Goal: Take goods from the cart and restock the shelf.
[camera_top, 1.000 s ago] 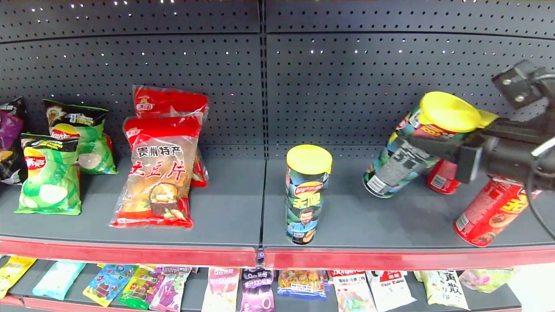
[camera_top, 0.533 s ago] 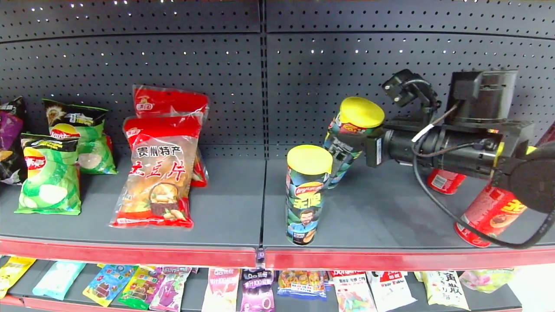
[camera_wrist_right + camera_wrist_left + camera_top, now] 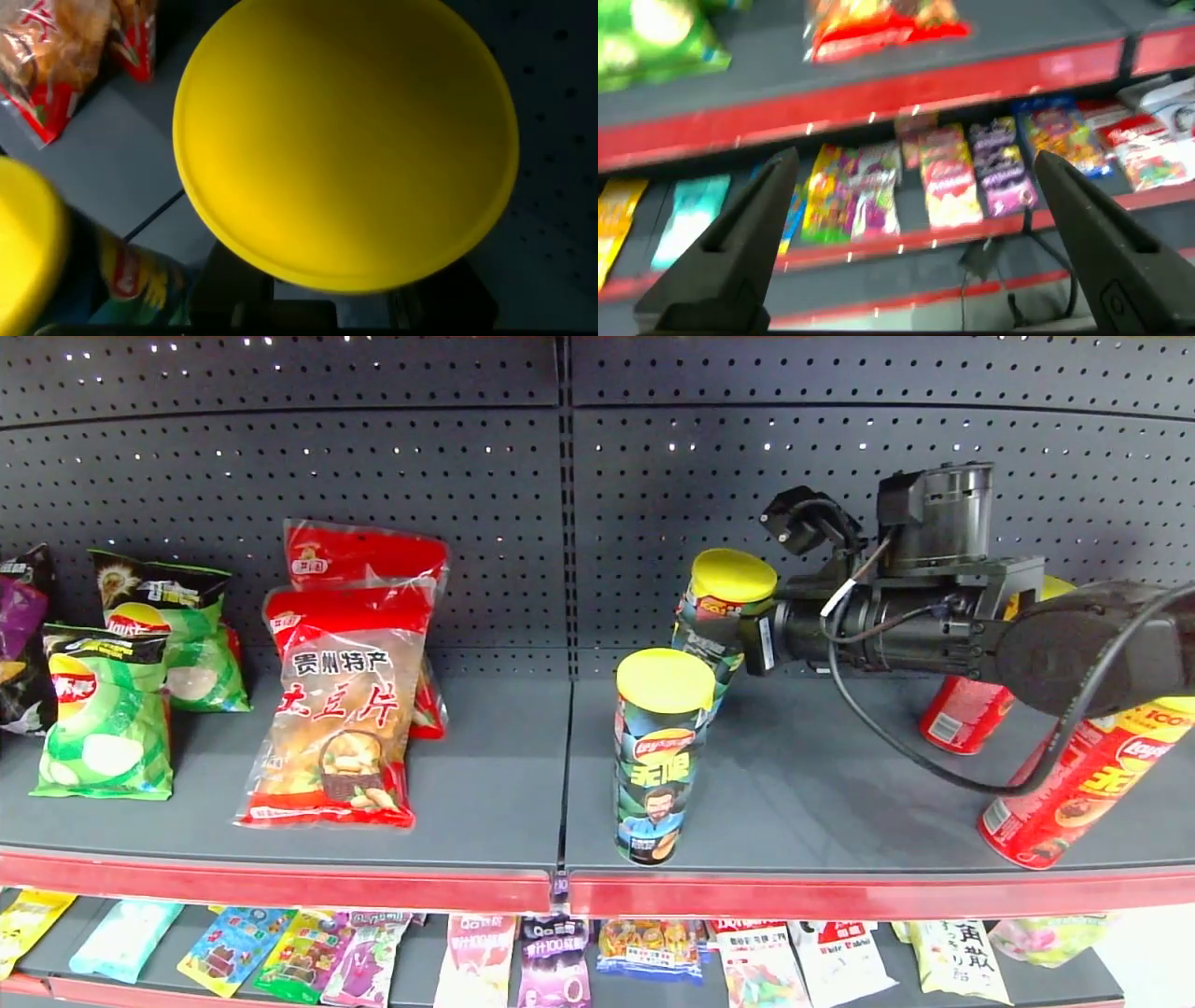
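Rear can (image 3: 733,576) clamped in your right claw (image 3: 719,644), front can (image 3: 663,756) standing: two yellow-lidded; two red cans (image 3: 1074,784); left claw (image 3: 915,157) apart.

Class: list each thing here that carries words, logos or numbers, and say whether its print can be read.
Clear red-topped snack bag: large characters, legible.
Standing yellow-lidded canister: logo and yellow characters, legible.
Held yellow-lidded canister in the right gripper: print mostly hidden.
Leaning red canister: yellow characters, partly hidden.
Green crisp bags: logos legible, small print blurred.
Lower-shelf packets: too small.
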`<state>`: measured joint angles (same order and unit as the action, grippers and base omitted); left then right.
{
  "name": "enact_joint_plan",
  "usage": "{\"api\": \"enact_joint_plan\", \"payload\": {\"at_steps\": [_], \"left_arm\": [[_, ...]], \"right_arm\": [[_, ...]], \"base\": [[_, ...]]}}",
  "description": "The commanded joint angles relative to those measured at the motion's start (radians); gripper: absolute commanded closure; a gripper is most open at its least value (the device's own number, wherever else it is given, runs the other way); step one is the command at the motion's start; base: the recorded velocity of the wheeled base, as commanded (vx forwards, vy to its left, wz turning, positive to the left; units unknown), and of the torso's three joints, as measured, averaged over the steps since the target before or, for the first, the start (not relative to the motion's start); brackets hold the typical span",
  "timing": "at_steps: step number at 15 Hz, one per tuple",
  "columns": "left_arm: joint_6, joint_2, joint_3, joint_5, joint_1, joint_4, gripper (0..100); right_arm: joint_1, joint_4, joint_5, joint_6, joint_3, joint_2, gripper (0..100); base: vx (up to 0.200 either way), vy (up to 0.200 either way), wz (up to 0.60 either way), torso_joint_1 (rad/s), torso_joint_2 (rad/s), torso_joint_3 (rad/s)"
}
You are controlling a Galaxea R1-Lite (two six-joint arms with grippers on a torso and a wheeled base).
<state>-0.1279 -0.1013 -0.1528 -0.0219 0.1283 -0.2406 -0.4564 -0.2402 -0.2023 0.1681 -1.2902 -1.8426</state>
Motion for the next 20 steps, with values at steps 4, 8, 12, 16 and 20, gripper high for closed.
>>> {"api": "enact_joint_plan", "payload": {"at_steps": [4,8,12,16,20], "left_arm": [[0.010,-0.002,0.015,0.004,0.001,0.001,0],[0.010,-0.002,0.015,0.005,0.001,0.001,0],[0.010,-0.002,0.015,0.005,-0.001,0.001,0],[0.011,-0.002,0.015,0.005,-0.001,0.001,0],[0.011,-0.002,0.015,0.005,0.001,0.001,0]], "right_arm": [[-0.011,-0.004,-0.002,0.001,-0.029,-0.067,100],[-0.011,-0.002,-0.002,0.001,-0.067,-0.099,100],[-0.025,-0.002,-0.003,0.001,-0.081,-0.116,100],[-0.031,-0.004,-0.002,0.001,-0.087,-0.133,100],[-0.033,-0.004,0.000,0.001,-0.087,-0.139,100]], "base": [[0.000,0.000,0.00,0.000,0.00,0.000],[0.000,0.000,0.00,0.000,0.00,0.000],[0.000,0.000,0.00,0.000,0.00,0.000],[0.000,0.000,0.00,0.000,0.00,0.000],[0.000,0.000,0.00,0.000,0.00,0.000]]}}
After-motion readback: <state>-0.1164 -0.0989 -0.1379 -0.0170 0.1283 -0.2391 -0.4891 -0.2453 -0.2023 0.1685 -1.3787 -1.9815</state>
